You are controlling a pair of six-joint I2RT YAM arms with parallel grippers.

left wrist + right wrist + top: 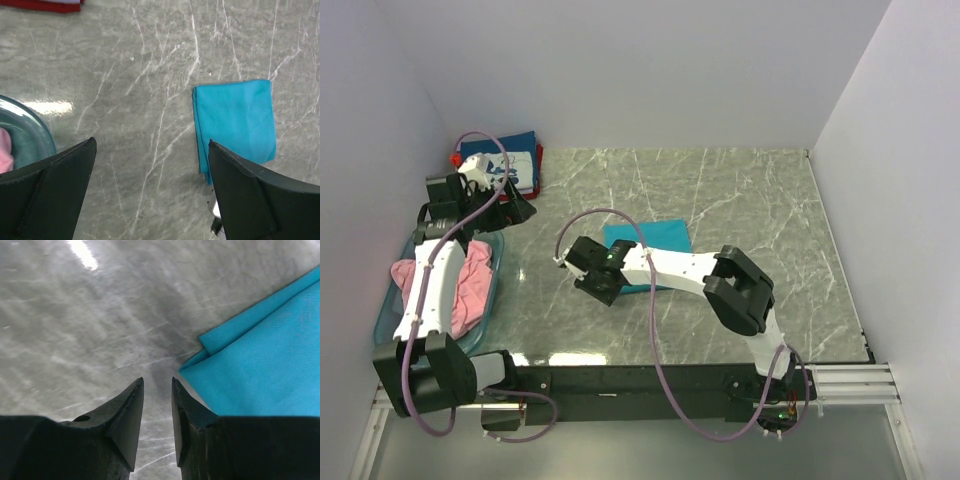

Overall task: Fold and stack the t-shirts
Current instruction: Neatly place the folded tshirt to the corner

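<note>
**Shirts sorted across the table, both grippers empty**

Far left, a translucent light-blue basket sits at the table's edge with the pink t-shirt lying crumpled inside it. The left arm stretches over this basket and hides part of the cloth. Beyond the basket, in the far left corner, the navy t-shirt with white print lies folded on top of the red t-shirt, whose edge shows along the side of the pile.

Just to the right of the basket, the left gripper hangs over bare marble with its jaws spread wide and nothing between them. Its wrist camera looks at a slant across the grey, white-veined table, with the basket rim at the lower left of that view and the teal cloth off to the right.

Near the middle of the table the right gripper is low over the surface. Its two dark fingers stand close together with only a narrow slit between them (bare marble shows through the gap, no cloth). Its tips are just beside the near left corner of the teal t-shirt without gripping it.

That teal t-shirt lies flat on the table, folded into a neat rectangle, with a folded-over layer showing at the corner nearest the fingers. It is well apart from the pile in the corner, and the right wrist hides part of it from above.
</note>
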